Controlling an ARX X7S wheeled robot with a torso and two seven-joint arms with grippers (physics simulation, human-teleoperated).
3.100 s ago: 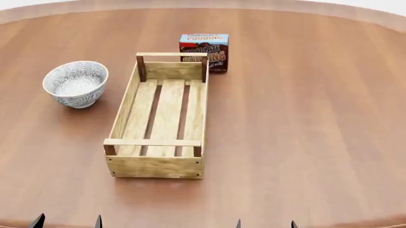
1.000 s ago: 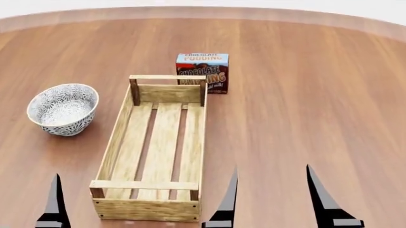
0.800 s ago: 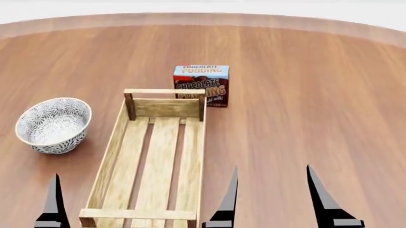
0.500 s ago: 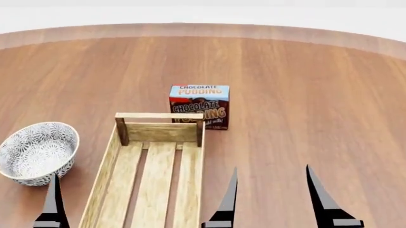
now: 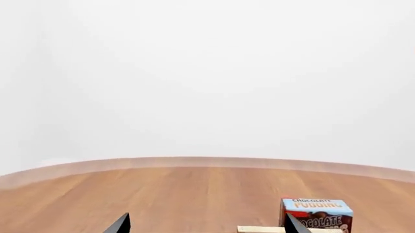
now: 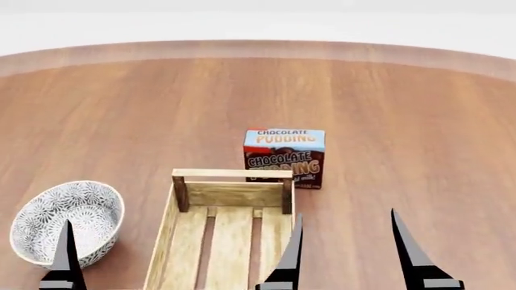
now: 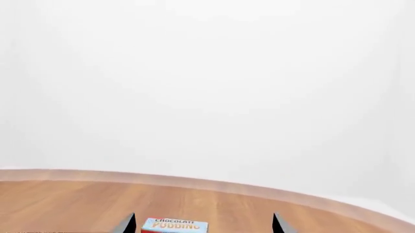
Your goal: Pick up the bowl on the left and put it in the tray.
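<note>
The bowl, white with a grey-black floral pattern, sits on the table at the lower left of the head view. The tray, a light-wood slatted crate, lies right of it, its near end cut off by the frame. One finger of my left gripper overlaps the bowl's near side in the head view; the jaws stand wide open and empty. The tray's far rail shows by its right finger. My right gripper is open and empty, right of the tray. The bowl is out of both wrist views.
A chocolate pudding box stands upright just behind the tray's far right corner; the same pudding box shows in the left wrist view and again as a pudding box between the right fingers. The round wooden table's far edge curves across the back.
Both grippers have risen into the head view with jaws spread. The view has tilted up, so bowl, tray and box have slid down the frame, lately drifting right.
</note>
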